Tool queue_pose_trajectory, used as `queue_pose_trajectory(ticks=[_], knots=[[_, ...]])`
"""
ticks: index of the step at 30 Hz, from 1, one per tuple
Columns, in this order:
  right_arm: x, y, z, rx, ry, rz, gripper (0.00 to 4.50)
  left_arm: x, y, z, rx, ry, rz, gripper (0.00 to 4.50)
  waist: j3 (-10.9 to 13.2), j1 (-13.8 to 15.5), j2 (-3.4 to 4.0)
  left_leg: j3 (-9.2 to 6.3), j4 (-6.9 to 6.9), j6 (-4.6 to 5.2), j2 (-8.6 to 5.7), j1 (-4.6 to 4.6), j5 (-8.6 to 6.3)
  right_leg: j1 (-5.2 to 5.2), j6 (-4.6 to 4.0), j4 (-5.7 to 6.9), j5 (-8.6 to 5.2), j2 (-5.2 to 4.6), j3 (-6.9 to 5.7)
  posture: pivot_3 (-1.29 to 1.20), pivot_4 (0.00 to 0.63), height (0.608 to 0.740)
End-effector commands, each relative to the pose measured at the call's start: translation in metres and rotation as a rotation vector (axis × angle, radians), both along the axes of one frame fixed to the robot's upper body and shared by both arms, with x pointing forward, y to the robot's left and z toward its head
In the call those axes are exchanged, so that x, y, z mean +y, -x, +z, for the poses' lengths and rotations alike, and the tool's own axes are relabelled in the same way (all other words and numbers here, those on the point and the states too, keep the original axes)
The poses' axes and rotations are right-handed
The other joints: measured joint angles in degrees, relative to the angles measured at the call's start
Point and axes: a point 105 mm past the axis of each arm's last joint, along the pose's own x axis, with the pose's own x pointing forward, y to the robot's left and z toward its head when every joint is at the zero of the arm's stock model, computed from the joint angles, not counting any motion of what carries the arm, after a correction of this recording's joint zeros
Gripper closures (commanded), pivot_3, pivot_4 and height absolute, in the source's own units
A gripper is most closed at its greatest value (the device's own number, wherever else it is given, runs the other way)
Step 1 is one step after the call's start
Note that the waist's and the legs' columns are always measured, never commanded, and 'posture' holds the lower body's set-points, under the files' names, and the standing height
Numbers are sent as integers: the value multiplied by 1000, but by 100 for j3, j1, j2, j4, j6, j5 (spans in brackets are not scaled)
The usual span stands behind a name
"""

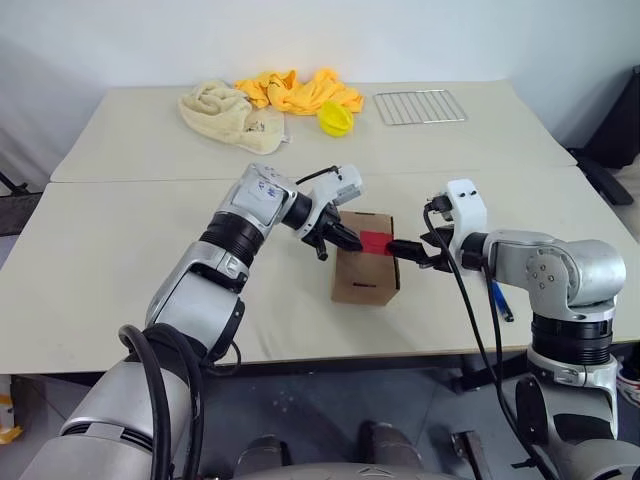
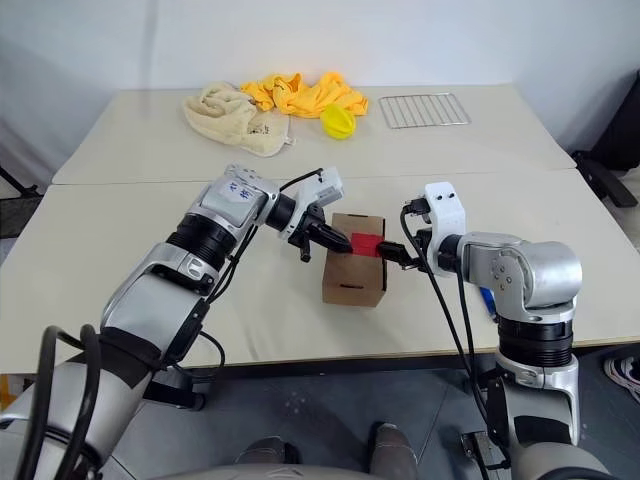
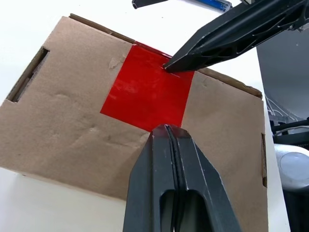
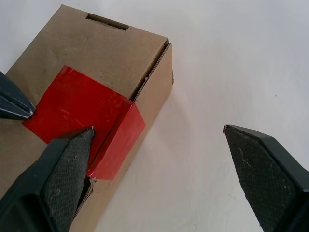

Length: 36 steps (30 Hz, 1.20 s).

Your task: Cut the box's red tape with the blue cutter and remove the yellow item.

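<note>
Table (image 1: 120, 270): one box (image 1: 362, 282), one red tape (image 1: 374, 241); left gripper (image 1: 352, 240) pinched together, right gripper (image 1: 402, 250) spread apart.

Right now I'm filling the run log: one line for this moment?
left gripper: shut, on red tape | right gripper: open at box edge | blue cutter: on table

Silver-grey arms, black joints, looping black cables, black jaws

Beige tables (image 1: 130, 250), white wall (image 1: 120, 40)
</note>
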Motion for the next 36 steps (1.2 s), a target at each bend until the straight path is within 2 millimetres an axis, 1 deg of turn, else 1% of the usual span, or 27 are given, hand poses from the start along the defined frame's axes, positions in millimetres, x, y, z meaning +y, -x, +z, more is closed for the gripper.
queue_pose_trajectory(ticks=[1,7,13,21,23,26,33,36], knots=[[-28,-3,-26,79,81,-137,35,1,1,-10,16,-41,2,4500,-2,1,-1,0,3,0,0,0,0,1,-1,1,1,0,0,0,150,740],[-41,-2,-38,107,111,-176,35,3,2,-11,27,-41,11,4500,-18,15,-15,-4,20,5,2,-3,-3,3,-3,9,2,0,0,0,150,740],[-47,2,-47,130,137,-173,35,5,2,-12,36,-37,27,4500,-45,48,-47,-14,29,9,2,-5,-5,11,-5,9,3,0,1,0,150,740],[-58,7,-55,153,163,-180,35,9,2,-13,44,-36,51,4500,-85,166,-57,-16,33,16,1,-7,-9,17,-7,3,4,-1,2,0,150,740],[-59,9,-55,153,164,-172,35,9,1,-14,45,-36,57,4500,-92,178,-58,-21,38,23,0,-11,-13,20,-8,-2,5,0,1,0,150,740],[-54,11,-52,139,163,-129,35,9,2,-14,46,-34,60,4500,-92,194,-57,-25,43,30,-2,-17,-17,22,-8,-6,5,0,1,0,150,740],[-40,17,-33,92,148,-32,35,6,1,-18,45,-35,75,4500,-92,191,-57,-25,37,36,-3,-27,-22,21,-8,-25,5,0,-2,0,150,740],[-37,22,-28,87,161,-9,35,4,1,-19,46,-33,75,4500,-92,188,-57,-23,32,36,-3,-28,-24,20,-8,-31,5,0,-3,0,150,740]])
